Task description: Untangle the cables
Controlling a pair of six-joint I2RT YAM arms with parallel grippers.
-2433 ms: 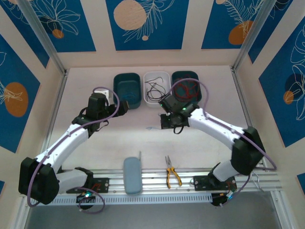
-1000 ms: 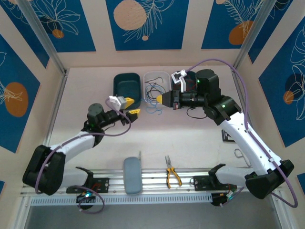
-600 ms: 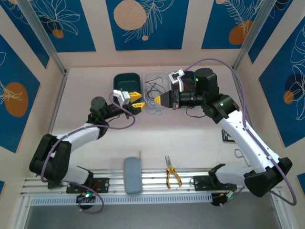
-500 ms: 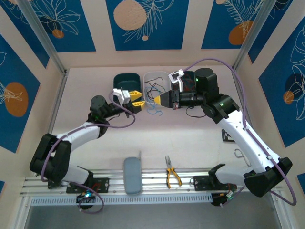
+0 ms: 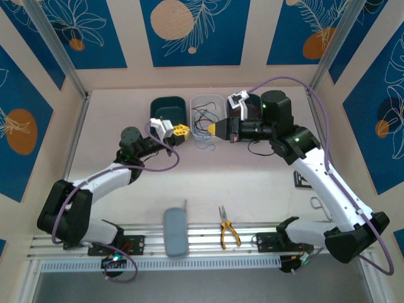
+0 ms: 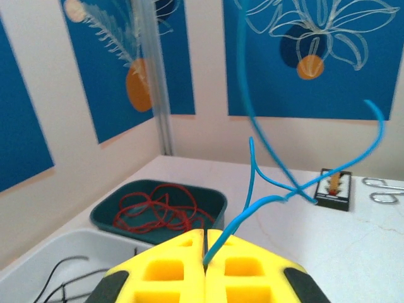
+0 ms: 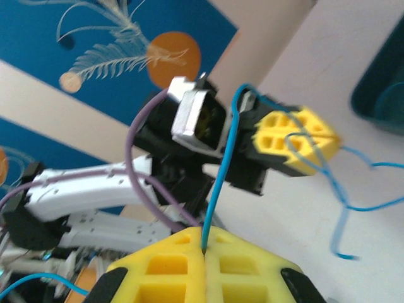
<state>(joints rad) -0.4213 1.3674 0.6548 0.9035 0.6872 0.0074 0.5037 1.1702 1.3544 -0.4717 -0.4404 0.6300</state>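
A light blue cable [image 5: 203, 145] hangs in loops between my two grippers above the table. The left gripper [image 5: 182, 130] is shut on one end; in the left wrist view the cable [image 6: 252, 208] comes out between its closed yellow fingers [image 6: 170, 271]. The right gripper [image 5: 213, 129] is shut on another part, with the cable [image 7: 218, 183] rising from its closed tips [image 7: 203, 249] and the left gripper [image 7: 297, 142] facing it. Black cables [image 5: 203, 117] lie in the white tray [image 5: 207, 96]. Red cables [image 6: 158, 208] lie in a teal tray [image 6: 218, 199].
An empty teal tray [image 5: 165, 113] stands left of the white one. Pliers [image 5: 228, 233] and a grey-blue case [image 5: 175, 232] rest on the front rail. A small black box [image 5: 301, 180] and metal hooks [image 5: 319, 205] lie at the right.
The left gripper reached in toward the right gripper and closed on the blue cable. The right gripper stayed shut on the cable and rose high above the table.
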